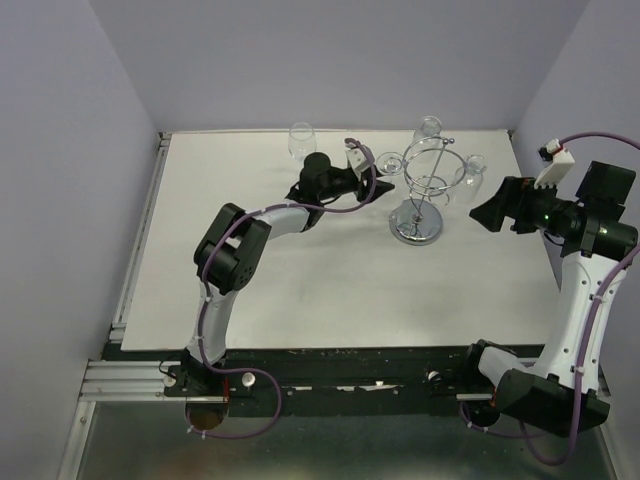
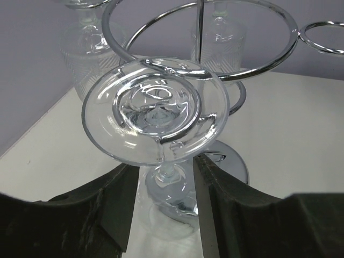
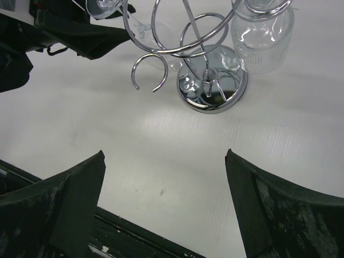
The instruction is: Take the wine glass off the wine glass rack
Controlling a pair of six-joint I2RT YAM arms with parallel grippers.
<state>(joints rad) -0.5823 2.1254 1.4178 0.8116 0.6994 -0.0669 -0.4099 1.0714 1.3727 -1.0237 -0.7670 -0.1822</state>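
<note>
The chrome wine glass rack [image 1: 415, 228] stands at the back of the white table, its ring top [image 2: 279, 51] filling the left wrist view. A clear wine glass [image 2: 156, 110] hangs upside down from a loop on the rack's left side [image 1: 390, 162]. My left gripper [image 1: 379, 181] reaches in at that glass. Its fingers [image 2: 121, 204] flank the stem and the top of the bowl, close to both sides; contact is unclear. My right gripper [image 1: 478, 212] hovers right of the rack, open and holding nothing [image 3: 164, 153].
Two more glasses hang from the rack, at the back [image 1: 428, 128] and the right [image 1: 473, 172]; the right one shows large in the right wrist view [image 3: 263, 37]. Another glass [image 1: 301, 138] stands upright on the table at the back, behind the left arm. Purple walls close in the table.
</note>
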